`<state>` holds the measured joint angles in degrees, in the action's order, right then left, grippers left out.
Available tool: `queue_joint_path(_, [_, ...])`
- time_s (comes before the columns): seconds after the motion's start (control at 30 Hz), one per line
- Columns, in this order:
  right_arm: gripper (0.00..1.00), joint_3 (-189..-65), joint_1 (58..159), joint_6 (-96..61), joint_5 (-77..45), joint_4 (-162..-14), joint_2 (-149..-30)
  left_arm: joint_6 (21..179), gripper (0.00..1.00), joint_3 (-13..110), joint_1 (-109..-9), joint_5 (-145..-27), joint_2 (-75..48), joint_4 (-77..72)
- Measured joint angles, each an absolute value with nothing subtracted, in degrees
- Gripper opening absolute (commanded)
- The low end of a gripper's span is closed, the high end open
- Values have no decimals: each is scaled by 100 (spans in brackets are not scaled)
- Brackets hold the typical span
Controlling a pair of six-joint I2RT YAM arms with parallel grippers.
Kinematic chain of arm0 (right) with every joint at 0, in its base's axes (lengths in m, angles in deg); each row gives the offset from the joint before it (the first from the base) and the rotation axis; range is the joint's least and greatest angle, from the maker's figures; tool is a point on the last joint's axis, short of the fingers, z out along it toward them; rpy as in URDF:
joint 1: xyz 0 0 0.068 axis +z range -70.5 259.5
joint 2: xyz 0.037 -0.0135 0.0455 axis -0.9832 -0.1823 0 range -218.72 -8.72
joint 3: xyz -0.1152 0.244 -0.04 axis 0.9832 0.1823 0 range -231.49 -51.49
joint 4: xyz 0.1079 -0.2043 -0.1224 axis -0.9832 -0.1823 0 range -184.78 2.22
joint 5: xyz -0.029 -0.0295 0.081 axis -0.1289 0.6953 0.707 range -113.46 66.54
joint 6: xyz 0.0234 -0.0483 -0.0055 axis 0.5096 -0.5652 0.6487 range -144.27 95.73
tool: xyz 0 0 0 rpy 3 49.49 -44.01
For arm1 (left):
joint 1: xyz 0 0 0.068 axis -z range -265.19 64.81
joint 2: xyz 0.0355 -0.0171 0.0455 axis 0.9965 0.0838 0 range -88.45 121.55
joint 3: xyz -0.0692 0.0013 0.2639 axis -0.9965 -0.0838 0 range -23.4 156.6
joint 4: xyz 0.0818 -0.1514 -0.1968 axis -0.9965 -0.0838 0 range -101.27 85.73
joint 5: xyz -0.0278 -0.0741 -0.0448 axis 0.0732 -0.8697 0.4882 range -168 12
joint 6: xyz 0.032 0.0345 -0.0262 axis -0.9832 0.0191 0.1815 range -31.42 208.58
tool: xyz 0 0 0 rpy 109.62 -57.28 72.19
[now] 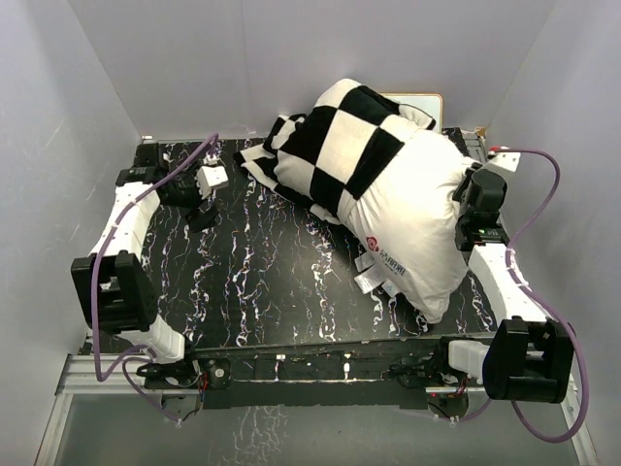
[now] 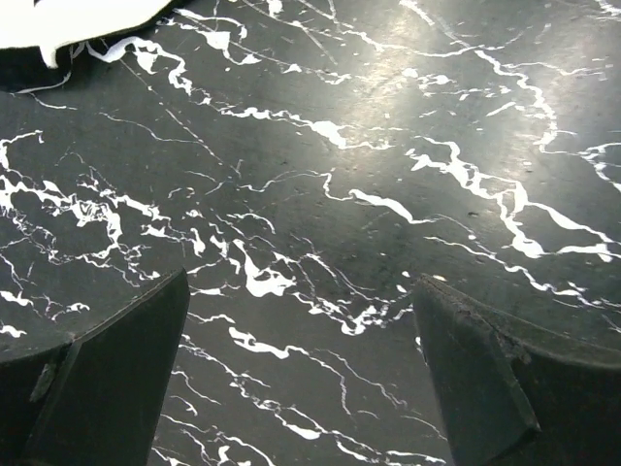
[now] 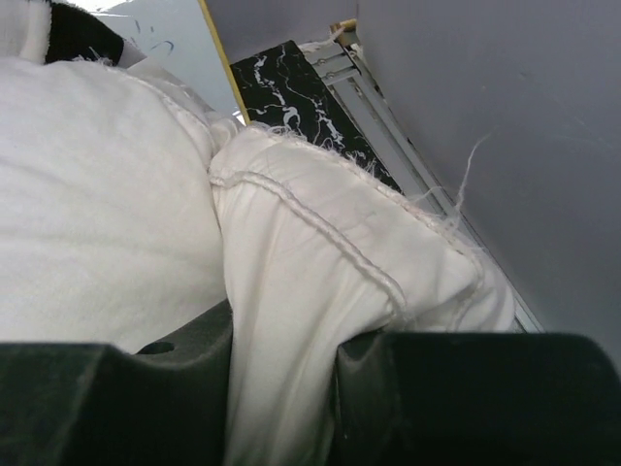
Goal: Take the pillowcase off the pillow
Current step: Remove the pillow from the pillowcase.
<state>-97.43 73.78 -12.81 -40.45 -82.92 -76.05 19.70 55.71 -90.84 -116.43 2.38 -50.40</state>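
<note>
Pillowcase [image 1: 335, 136] half off the pillow [image 1: 408, 228], toward the table's [image 1: 272, 291] far edge.
Right gripper [image 3: 281, 359] pinches the pillow's edge; left gripper [image 2: 301, 320] hangs spread, empty, near the far left corner. Next it probably must regrasp the pillowcase and pull.

I am seeing the pillowcase [image 1: 335, 141] showing large black and cream-white checks. The pillow [image 1: 422, 209] is showing plain white with a small red logo [image 1: 373, 244]. The bench [image 1: 262, 282] is showing black with white marble veining.
</note>
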Motion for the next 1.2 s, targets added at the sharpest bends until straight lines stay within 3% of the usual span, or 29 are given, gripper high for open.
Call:
queue_joint_path(0.3, [8,-9767,7839,-2022,-3538,-7621,-8009,2267,97,5825,-8981,-11165,1385,-3858])
queue_joint_path(0.8, [8,-10392,8038,-2846,-1857,-6919,-9224,2741,97,8201,-8623,-11114,4268,-2999])
queue_joint_path(0.97, [8,-10870,8272,-3102,-1322,-6797,-9812,2662,96,8129,-8732,-11145,4386,-2785])
queue_joint_path(1.07, [8,-11028,8425,-3277,-1125,-6762,-10020,2606,75,8074,-8828,-11151,4377,-2673])
queue_joint_path(1.2, [8,-11067,8488,-3314,-933,-6668,-10101,2385,19,8076,-8964,-11195,4373,-3012])
